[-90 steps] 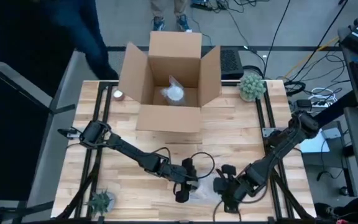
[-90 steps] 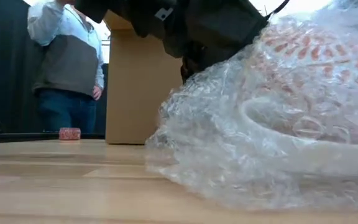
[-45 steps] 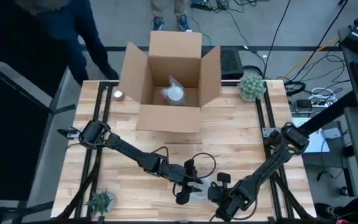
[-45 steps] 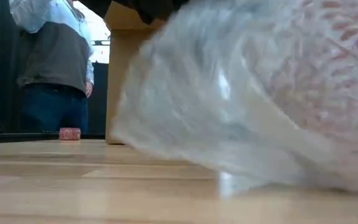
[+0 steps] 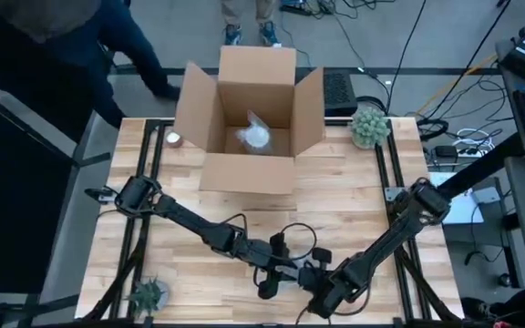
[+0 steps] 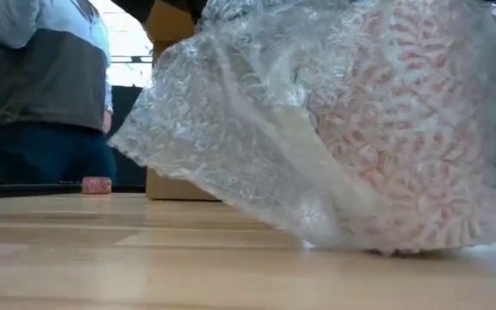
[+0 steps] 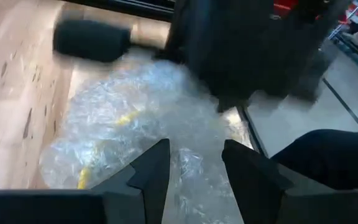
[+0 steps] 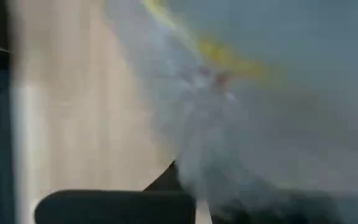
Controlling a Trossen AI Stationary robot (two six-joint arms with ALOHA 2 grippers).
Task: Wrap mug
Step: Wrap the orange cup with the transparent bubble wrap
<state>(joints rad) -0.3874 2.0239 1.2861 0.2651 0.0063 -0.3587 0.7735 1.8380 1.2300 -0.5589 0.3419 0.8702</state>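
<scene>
Bubble wrap (image 6: 257, 129) round patterned mug (image 6: 403, 146) — no legible writing — both jaws' state unclear.

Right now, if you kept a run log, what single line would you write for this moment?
stage: wrapping | mug: on table, under bubble wrap | left gripper and right gripper: at bundle, near table edge | cardboard box: open, far side

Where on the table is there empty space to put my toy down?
Bare wood lies between the cardboard box and the two grippers, left and right. The front edge is crowded with the bubble-wrapped mug.
</scene>
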